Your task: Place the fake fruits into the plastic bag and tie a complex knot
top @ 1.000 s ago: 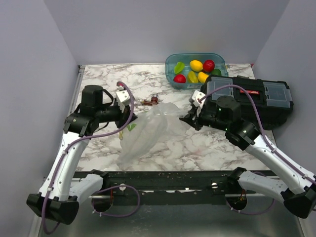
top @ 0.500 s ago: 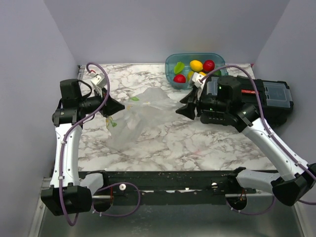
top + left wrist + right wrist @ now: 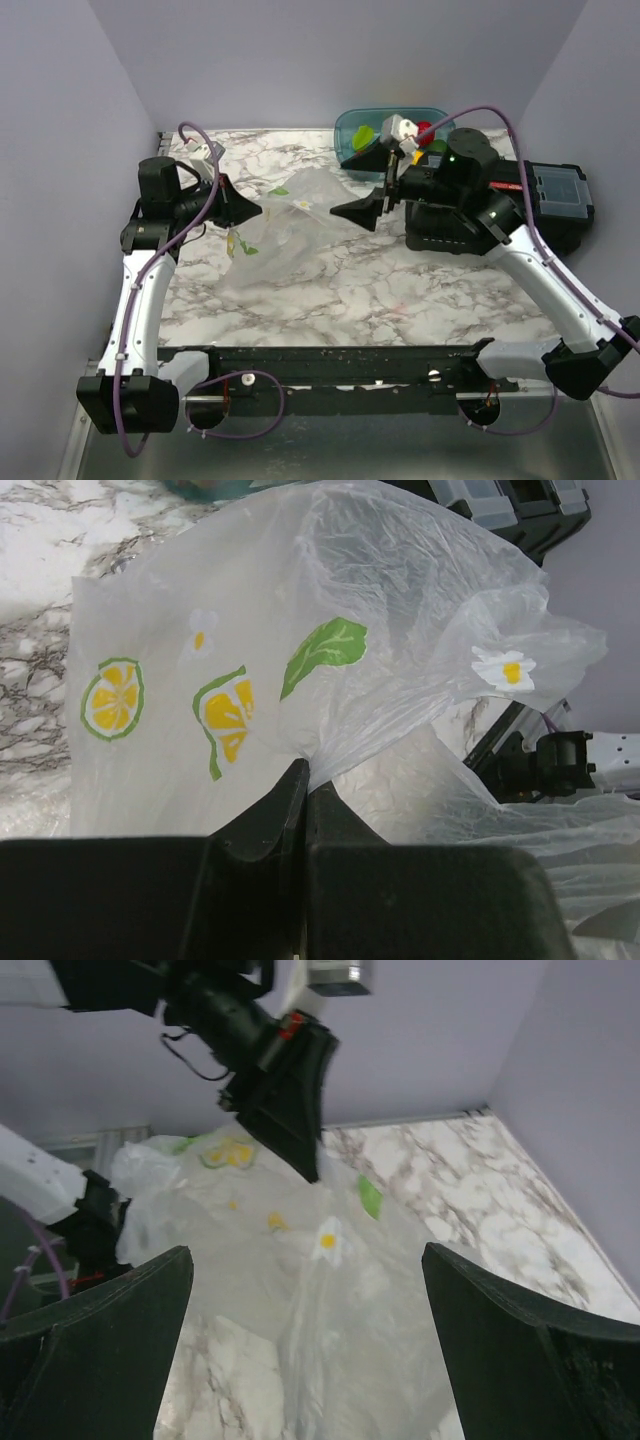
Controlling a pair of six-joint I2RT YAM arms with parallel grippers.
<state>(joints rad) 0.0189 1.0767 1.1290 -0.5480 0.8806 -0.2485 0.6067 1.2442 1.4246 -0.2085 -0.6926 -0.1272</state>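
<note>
Gripping a fold of the plastic bag [image 3: 300, 205], left pincer [image 3: 255, 211] clamped; right pincer [image 3: 341, 187] gapes wide nearby

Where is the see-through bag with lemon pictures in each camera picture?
Top external: the plastic bag lies on the table's left-middle, between the two arms.
Left wrist: the plastic bag fills most of the picture.
Right wrist: the plastic bag spreads across the lower middle.
Shared landmark: the left gripper, pinching the bag.

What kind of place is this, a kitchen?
Probably a robot practice booth, not a kitchen: plain grey walls box in a marble-patterned table, with a teal plastic tub of glossy toy fruits.
</note>
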